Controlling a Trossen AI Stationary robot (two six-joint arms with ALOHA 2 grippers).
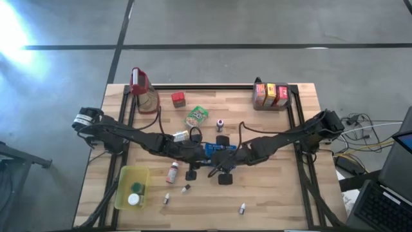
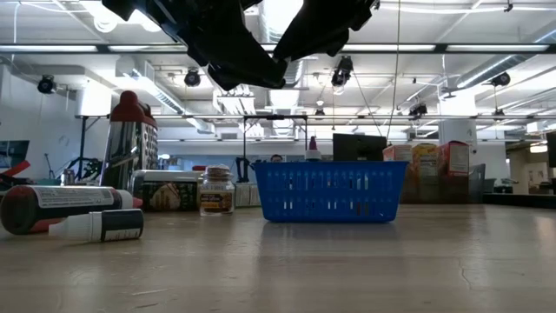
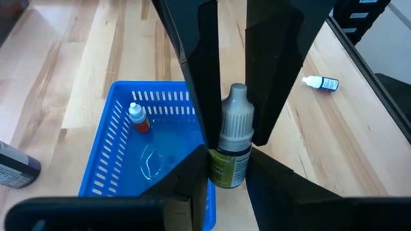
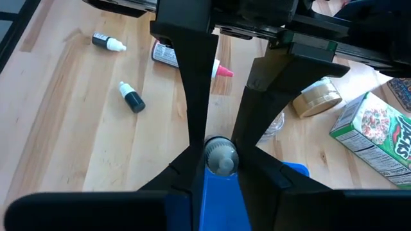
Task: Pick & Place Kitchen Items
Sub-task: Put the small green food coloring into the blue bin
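A tiny bottle [image 3: 234,128] with a ribbed, pale, tapering cap and a green paper label hangs in the air over one edge of the blue basket [image 3: 103,167], in the middle of the wooden bench [image 1: 270,200]. The left jaws are nearly closed and squeeze the bottle low down, on its label. The right jaws are nearly closed too, and pinch the same bottle at its cap. The basket is a plastic box with thin slits in its walls. Inside it stands another little bottle with a red body and a white cap [image 3: 138,119]. On the pale planks lies one more little bottle with a white tip [image 3: 321,83], well apart from the basket. A green cardboard carton [image 4: 369,131] lies flat near the basket
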